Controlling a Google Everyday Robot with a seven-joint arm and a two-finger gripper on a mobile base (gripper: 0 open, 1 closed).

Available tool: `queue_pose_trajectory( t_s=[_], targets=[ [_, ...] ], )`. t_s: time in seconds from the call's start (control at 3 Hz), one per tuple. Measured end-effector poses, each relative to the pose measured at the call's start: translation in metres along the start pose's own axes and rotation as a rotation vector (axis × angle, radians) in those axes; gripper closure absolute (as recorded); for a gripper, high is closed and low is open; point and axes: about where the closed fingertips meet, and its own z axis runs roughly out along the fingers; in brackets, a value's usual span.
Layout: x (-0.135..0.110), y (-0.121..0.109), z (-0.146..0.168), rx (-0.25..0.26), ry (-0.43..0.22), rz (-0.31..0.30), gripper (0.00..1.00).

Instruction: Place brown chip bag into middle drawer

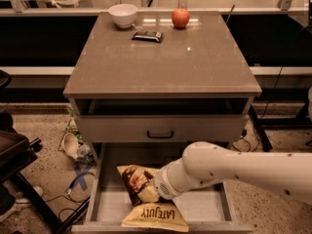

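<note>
The single camera view looks down on a grey cabinet (161, 57) whose middle drawer (210, 204) is pulled out toward the camera, its pale floor showing. The brown chip bag (145, 195) is at the middle drawer, over its left-of-centre part. It is tilted, with its dark upper end toward the back of the middle drawer and its tan "LATE JULY" band down at the front wall, seeming to overlap that wall a little. By my reading, the carry is not yet done, since the bag still seems to overlap the drawer's front wall. What remains is getting the bag fully into the drawer, with the gripper off it and the arm (239, 168) clear. The white arm reaches in over the middle drawer's right side, and the gripper (158, 188) at its end meets the bag's right side, near the drawer's centre. The wrist and the bag hide the gripper's tip, so I cannot tell whether it is spread or pinching the bag, nor whether the bag's weight rests on the floor. Above the middle drawer is a shut drawer front (160, 129) with a small black handle. On the top behind it stand a white bowl (122, 14), an apple (180, 17) and a dark bar wrapper (147, 35).
</note>
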Motion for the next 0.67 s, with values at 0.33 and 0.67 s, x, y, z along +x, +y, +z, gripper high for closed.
queue_pose_trajectory(
  t_s=[0.33,0.67],
  targets=[
    [-0.015,-0.007,0.044,-0.027,0.026,-0.002,1.00],
    [-0.041,-0.025,0.094,-0.066,0.038,0.029,1.00]
  ],
)
